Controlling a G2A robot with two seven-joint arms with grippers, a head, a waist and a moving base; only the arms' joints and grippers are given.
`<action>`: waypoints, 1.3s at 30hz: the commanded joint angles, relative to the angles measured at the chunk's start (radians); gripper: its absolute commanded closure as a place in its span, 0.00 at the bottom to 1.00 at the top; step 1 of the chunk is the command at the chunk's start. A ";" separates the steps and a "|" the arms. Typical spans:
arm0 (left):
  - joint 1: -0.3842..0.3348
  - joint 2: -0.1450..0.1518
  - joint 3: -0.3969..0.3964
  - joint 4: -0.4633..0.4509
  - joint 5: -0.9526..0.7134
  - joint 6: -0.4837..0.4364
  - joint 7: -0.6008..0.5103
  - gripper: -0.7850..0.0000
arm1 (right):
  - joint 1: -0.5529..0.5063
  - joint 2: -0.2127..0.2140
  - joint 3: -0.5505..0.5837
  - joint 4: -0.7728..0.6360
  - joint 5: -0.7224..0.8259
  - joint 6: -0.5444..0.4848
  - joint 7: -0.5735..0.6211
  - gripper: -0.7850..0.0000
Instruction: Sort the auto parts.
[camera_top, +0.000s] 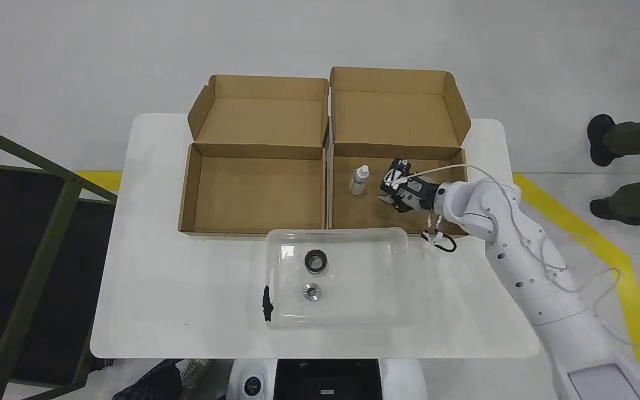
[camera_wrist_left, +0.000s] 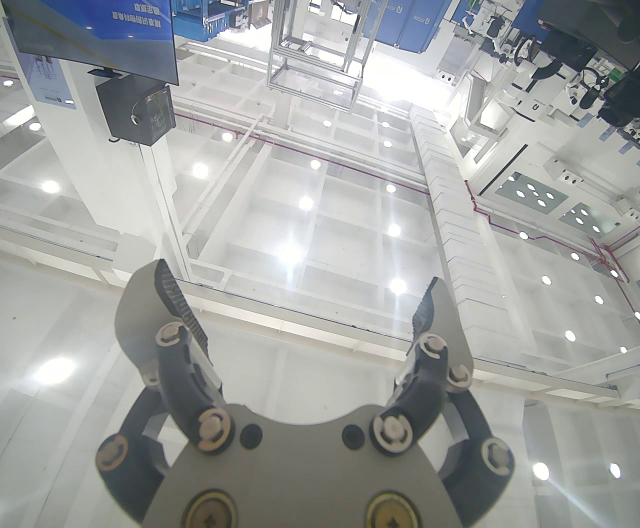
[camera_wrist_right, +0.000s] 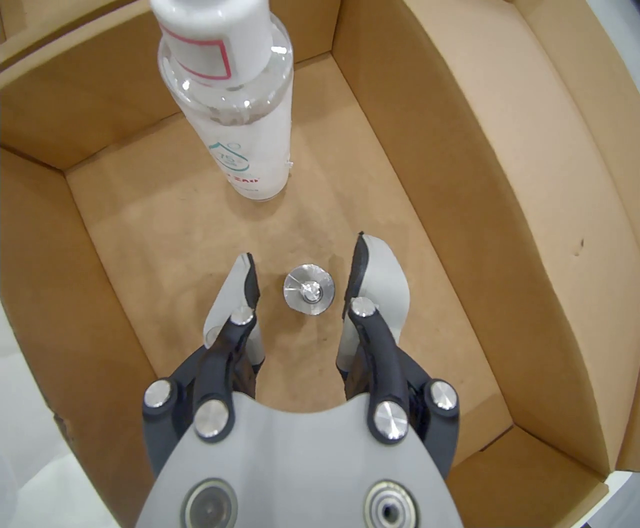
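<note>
The bottle (camera_wrist_right: 235, 100) has print on it. It stands in the box (camera_wrist_right: 450, 150) by the far edge of the surface (camera_top: 150, 300), near the right corner. Its white cap has a sticker with a red frame. Its clear side has a little blue-green drop drawing with tiny letters, and a row of small red letters under that. All of them are too small and bent to read.

In the left wrist view, a dark blue screen (camera_wrist_left: 90, 35) has rows of white signs, but they are upside down. A small poster (camera_wrist_left: 50, 80) under it has tiny print. Blue boards (camera_wrist_left: 405, 22) have small white letters that cannot be made out
</note>
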 joint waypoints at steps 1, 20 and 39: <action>0.000 0.000 0.000 0.000 0.000 0.000 0.000 0.00 | -0.003 0.001 0.006 -0.014 0.002 0.000 0.000 0.22; 0.000 0.000 0.000 0.000 0.000 0.000 0.000 0.00 | -0.176 0.051 0.197 -0.396 0.093 -0.055 0.006 0.00; 0.000 0.000 0.000 0.000 0.000 0.000 0.000 0.00 | -0.305 0.049 0.097 -0.669 0.076 -0.030 -0.015 0.00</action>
